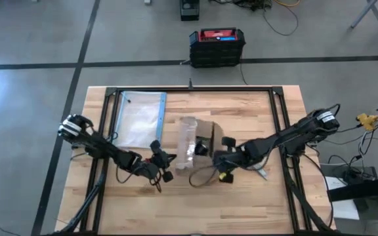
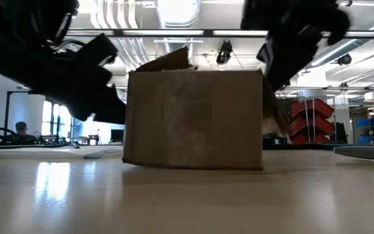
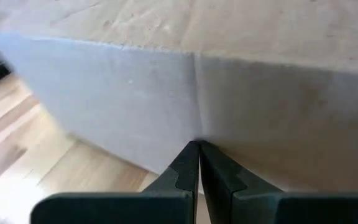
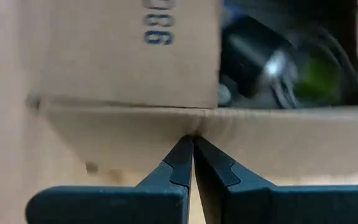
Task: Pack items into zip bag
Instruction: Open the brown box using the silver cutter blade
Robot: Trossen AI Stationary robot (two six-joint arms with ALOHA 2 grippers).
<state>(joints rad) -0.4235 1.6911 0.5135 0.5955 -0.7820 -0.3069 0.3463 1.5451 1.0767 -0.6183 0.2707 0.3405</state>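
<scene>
My fingers on both arms are clenched tight, pads together, gripping nothing. The left fingers (image 3: 197,163) sit with their tips right at the near face of the box (image 1: 199,144), against a taped seam. The right fingers (image 4: 193,158) are on the opposite side, tips at a fold line where a flap meets the box wall, so the box stands between my two sets of fingers.

The bag (image 1: 138,119) lies flat on the counter (image 1: 254,196) beyond my left fingers, toward the far edge, well apart from both. I can see items inside the box, which looks partly open on top.

My guess is that I am just starting, with nothing packed. The risks as I judge them: clenched tips pushing on cardboard from one side could slide or tip the light box rather than open it, spilling whatever it holds. Pushing from both sides at once could crush the wall. The tape looks slick, so tips could skid off it. And the thin bag may be hard to lift off the wood.
</scene>
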